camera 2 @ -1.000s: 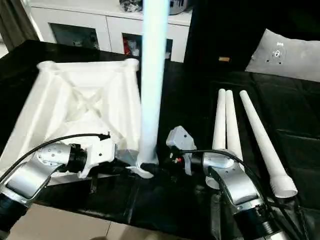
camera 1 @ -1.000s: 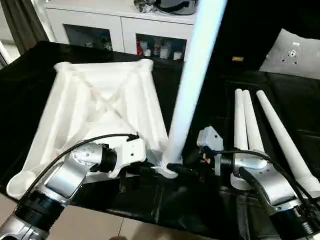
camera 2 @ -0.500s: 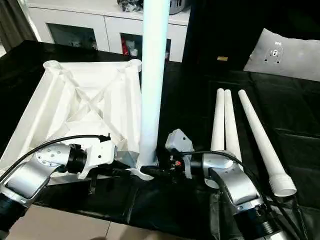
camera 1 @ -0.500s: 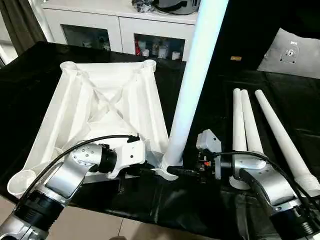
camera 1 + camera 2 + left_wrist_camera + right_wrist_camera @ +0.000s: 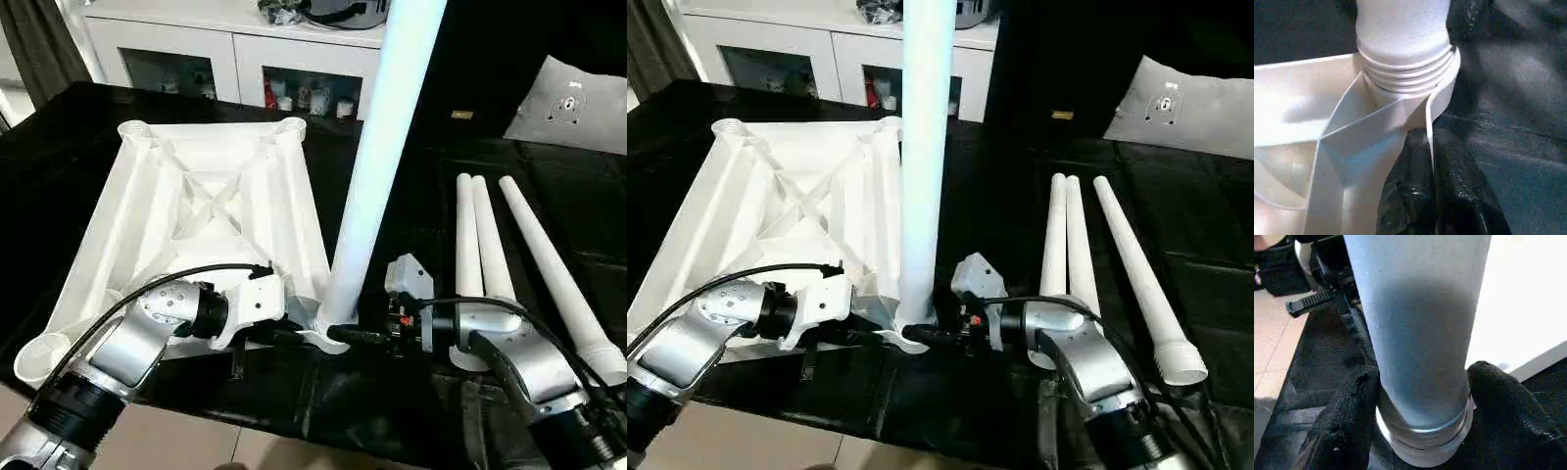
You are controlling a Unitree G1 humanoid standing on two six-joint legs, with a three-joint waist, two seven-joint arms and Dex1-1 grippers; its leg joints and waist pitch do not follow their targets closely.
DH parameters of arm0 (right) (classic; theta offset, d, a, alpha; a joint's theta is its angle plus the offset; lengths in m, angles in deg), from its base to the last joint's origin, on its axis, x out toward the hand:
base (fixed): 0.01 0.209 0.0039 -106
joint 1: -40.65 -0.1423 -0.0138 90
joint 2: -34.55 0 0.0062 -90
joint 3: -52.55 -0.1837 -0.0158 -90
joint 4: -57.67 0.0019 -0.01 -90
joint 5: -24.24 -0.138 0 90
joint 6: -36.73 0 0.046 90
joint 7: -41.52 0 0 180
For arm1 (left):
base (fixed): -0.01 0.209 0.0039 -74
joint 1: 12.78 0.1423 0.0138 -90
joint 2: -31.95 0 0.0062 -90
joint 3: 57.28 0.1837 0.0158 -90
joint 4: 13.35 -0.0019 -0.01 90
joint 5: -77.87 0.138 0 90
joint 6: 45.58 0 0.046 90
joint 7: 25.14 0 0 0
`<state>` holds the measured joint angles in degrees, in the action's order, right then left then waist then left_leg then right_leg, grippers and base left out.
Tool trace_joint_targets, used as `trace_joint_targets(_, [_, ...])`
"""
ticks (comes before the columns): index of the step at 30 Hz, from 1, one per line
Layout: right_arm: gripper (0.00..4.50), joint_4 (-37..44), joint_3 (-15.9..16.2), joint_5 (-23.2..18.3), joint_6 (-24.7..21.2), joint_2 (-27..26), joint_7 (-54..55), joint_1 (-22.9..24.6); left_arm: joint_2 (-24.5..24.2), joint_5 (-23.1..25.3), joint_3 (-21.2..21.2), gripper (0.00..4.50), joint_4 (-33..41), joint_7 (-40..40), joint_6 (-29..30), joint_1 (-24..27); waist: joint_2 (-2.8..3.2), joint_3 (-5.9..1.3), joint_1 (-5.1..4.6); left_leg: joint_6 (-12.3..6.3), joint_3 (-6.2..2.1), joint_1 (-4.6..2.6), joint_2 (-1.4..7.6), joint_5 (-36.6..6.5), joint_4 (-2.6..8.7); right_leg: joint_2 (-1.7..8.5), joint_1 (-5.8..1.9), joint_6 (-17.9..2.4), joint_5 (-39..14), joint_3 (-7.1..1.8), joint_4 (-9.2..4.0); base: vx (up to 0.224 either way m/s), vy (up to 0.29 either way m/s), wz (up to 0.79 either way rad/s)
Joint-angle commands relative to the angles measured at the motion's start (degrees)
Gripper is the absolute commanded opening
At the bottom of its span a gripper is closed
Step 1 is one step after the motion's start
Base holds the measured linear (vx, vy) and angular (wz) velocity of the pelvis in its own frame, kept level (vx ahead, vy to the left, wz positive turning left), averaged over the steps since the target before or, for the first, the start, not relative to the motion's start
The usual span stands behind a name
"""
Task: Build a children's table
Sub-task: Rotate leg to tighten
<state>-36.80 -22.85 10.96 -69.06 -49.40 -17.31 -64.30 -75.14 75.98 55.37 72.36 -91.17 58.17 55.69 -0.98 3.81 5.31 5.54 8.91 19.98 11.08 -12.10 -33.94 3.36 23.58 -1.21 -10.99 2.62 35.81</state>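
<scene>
The children's table top lies upside down on the black cloth, ribs up. One white leg stands upright in its near right corner socket. My left gripper is shut on the thin wall of the table top beside that socket, and its black fingers pinch the wall. My right gripper comes in from the right, shut on the leg's base with a finger pressed to each side. Three more legs lie side by side on the cloth at the right.
A white cabinet with glass doors stands behind the table. A flat grey-white panel lies at the back right. The cloth's front edge runs just below my forearms, with floor beyond it.
My right gripper's fingers have closed in on the base of the upright leg. The left gripper keeps its hold. The camera has shifted slightly.
</scene>
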Motion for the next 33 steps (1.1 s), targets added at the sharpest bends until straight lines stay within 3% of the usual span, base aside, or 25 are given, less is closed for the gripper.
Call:
trace_joint_targets(1, [2.64,1.0,1.7,-0.2,-2.4,-0.8,0.8,2.1,1.3,0.2,-0.5,0.0,0.9,2.1,3.0,-0.2,0.39,-3.77,-0.04,-1.58,0.16,0.22,1.55,-6.1,3.83,3.79,-3.62,-11.9,-8.0,-2.57,-3.94,0.0,0.0,0.0])
trace_joint_targets(4, [2.64,0.5,2.3,2.3,-5.2,-4.3,8.1,3.2,5.4,-0.2,-2.4,0.0,2.4,8.2,9.4,-0.9,0.53,-3.5,-0.04,-0.83,0.16,0.09,1.6,-7.9,4.06,3.89,-3.49,-11.4,-11.2,-2.62,-4.33,0.0,0.0,0.0])
trace_joint_targets(5, [2.64,-0.1,2.5,3.3,-6.3,-5.7,10.9,3.4,6.9,-0.1,-2.9,0.0,2.8,10.3,11.1,-1.1,0.4,-2.99,-0.29,0.21,0.07,-0.04,1.42,-11.3,4.42,3.9,-3.42,-9.8,-18.0,-2.53,-5.03,0.0,0.0,0.0])
trace_joint_targets(7, [2.6,-1.9,1.3,3.9,-7.3,-9.3,16.3,3.1,9.6,-1.1,-4.1,0.0,3.7,13.3,14.9,-1.3,0.4,-2.84,-0.49,0.98,-0.1,-0.49,1.24,-14.4,4.5,4.13,-3.1,-7.4,-26.1,-2.54,-5.84,0.0,0.0,0.0])
trace_joint_targets(9, [2.59,-4.7,0.3,4.9,-7.9,-13.3,22.0,1.8,13.4,-1.5,-5.7,0.0,4.0,17.9,18.5,-2.2,0.34,-3.04,-0.87,1.16,-0.5,-0.02,1.08,-14.2,4.63,4.28,-3.44,-5.6,-28.7,-2.37,-6.13,0.0,0.0,0.0])
trace_joint_targets(11, [2.54,-7.7,-0.4,6.5,-7.2,-16.0,27.1,0.1,16.6,-1.2,-7.0,0.0,3.0,22.1,20.6,-3.6,0.47,-3.15,-1.61,1.14,-0.49,-0.18,1.02,-13.8,4.51,3.88,-3.0,-6.0,-26.1,-2.38,-6.06,0.0,0.0,0.0])
trace_joint_targets(13, [2.54,-8.6,-0.8,6.9,-7.2,-16.9,28.8,-0.5,17.6,-0.9,-7.5,0.0,2.6,23.5,21.2,-4.0,0.44,-3.43,-1.72,0.76,-0.46,0.02,0.96,-12.2,4.4,3.88,-3.28,-6.6,-23.3,-2.48,-5.85,0.0,0.0,0.0])
trace_joint_targets(14, [2.5,-11.7,-3.5,7.1,-7.2,-20.8,35.7,-2.8,22.7,0.4,-10.0,0.0,-1.3,31.1,21.2,-7.0,0.42,-3.37,-1.95,0.6,-0.18,0.04,0.82,-11.3,4.22,3.65,-3.05,-7.2,-21.1,-2.59,-5.83,0.0,0.0,0.0])
trace_joint_targets(15, [2.5,-12.9,-4.6,7.1,-7.4,-22.1,38.4,-3.6,24.7,0.9,-11.3,0.0,-3.0,34.6,20.7,-8.3,0.47,-3.42,-2.03,0.76,-0.06,-0.15,0.73,-11.2,4.08,3.51,-2.87,-7.6,-20.5,-2.61,-5.83,0.0,0.0,0.0])
trace_joint_targets(16, [2.5,-13.7,-4.9,7.6,-7.2,-22.6,39.8,-4.4,26.3,1.0,-12.3,0.0,-4.6,37.2,20.0,-9.4,0.32,-3.98,-1.56,0.72,-0.25,0.14,0.74,-8.0,3.94,3.64,-3.63,-8.3,-15.1,-2.66,-5.12,0.0,0.0,0.0])
trace_joint_targets(18, [2.5,-15.3,-6.7,8.1,-7.4,-23.7,43.1,-5.7,28.6,1.2,-13.8,0.0,-7.0,41.3,18.6,-11.2,0.47,-4.13,-1.38,0.24,-0.05,0.16,0.75,-5.4,3.68,3.41,-3.47,-9.2,-9.5,-2.69,-4.69,0.0,0.0,0.0])
trace_joint_targets(20, [2.5,-16.3,-8.5,7.1,-7.4,-24.5,44.1,-6.5,29.3,1.7,-13.7,0.0,-8.1,42.5,17.7,-12.3,0.46,-4.91,-1.04,-1.18,-0.12,0.59,0.67,0.5,3.19,3.42,-4.22,-11.4,1.7,-2.59,-3.32,0.0,0.0,0.0])
trace_joint_targets(21, [3.05,-16.2,-8.7,7.0,-7.2,-24.4,43.9,-6.4,29.3,1.7,-13.3,0.0,-8.2,41.9,17.2,-12.4,0.42,-5.0,-0.99,-1.84,-0.14,0.83,0.61,2.4,3.02,3.39,-4.38,-11.8,4.8,-2.56,-2.99,0.0,0.0,0.0])
trace_joint_targets(22, [3.18,-16.1,-9.0,6.9,-7.2,-24.4,43.7,-6.4,29.2,1.7,-12.7,0.0,-8.2,41.2,17.5,-12.4,0.69,-5.08,-0.8,-3.14,-0.11,0.98,0.51,5.0,2.77,3.3,-4.37,-12.7,9.6,-2.48,-2.61,0.0,0.0,0.0])
trace_joint_targets(23, [3.18,-16.1,-9.2,6.8,-7.2,-24.3,43.7,-6.4,29.0,1.7,-12.1,0.0,-8.2,40.6,17.7,-12.4,0.69,-5.01,-0.74,-4.3,0.01,1.0,0.45,5.0,2.67,3.28,-4.32,-13.3,11.2,-2.42,-2.61,0.0,0.0,0.0])
trace_joint_targets(27, [3.65,-16.5,-9.9,9.1,-4.8,-23.4,46.9,-6.4,28.3,3.0,-9.2,0.0,-9.0,38.1,14.8,-11.9,0.75,-4.8,-0.96,-4.88,-0.05,1.08,0.68,2.7,2.94,3.62,-4.4,-13.4,7.2,-2.27,-3.15,0.0,0.0,0.0])
trace_joint_targets(28, [3.71,-16.2,-10.3,8.8,-4.9,-23.1,46.8,-6.3,28.1,3.1,-8.7,0.0,-9.1,37.7,14.3,-11.8,0.85,-4.53,-1.03,-4.09,0.16,0.84,0.87,-0.3,3.08,3.72,-4.22,-13.2,2.3,-2.39,-3.57,0.0,0.0,0.0])
trace_joint_targets(30, [3.83,-15.1,-12.2,7.9,-4.6,-22.9,47.2,-6.0,27.5,3.5,-7.5,0.0,-9.6,36.9,12.6,-11.9,0.87,-4.47,-1.0,-3.81,0.14,0.86,0.91,-1.0,3.19,3.75,-4.25,-12.9,0.9,-2.39,-3.7,0.0,0.0,0.0])
trace_joint_targets(31, [4.04,-14.7,-12.9,7.6,-4.5,-23.0,47.3,-5.9,27.3,3.6,-7.2,0.0,-9.8,36.7,12.0,-11.9,0.92,-4.26,-0.96,-2.91,0.18,0.62,1.07,-3.3,3.39,3.79,-3.98,-12.0,-2.9,-2.48,-4.11,0.0,0.0,0.0])
trace_joint_targets(33, [4.13,-12.8,-15.2,6.2,-4.2,-22.4,47.3,-5.3,27.0,3.6,-6.7,0.0,-9.8,36.3,11.6,-11.9,0.91,-4.32,-0.74,-2.29,0.19,0.66,1.12,-3.2,3.42,3.78,-3.98,-11.2,-3.3,-2.55,-4.03,0.0,0.0,0.0])
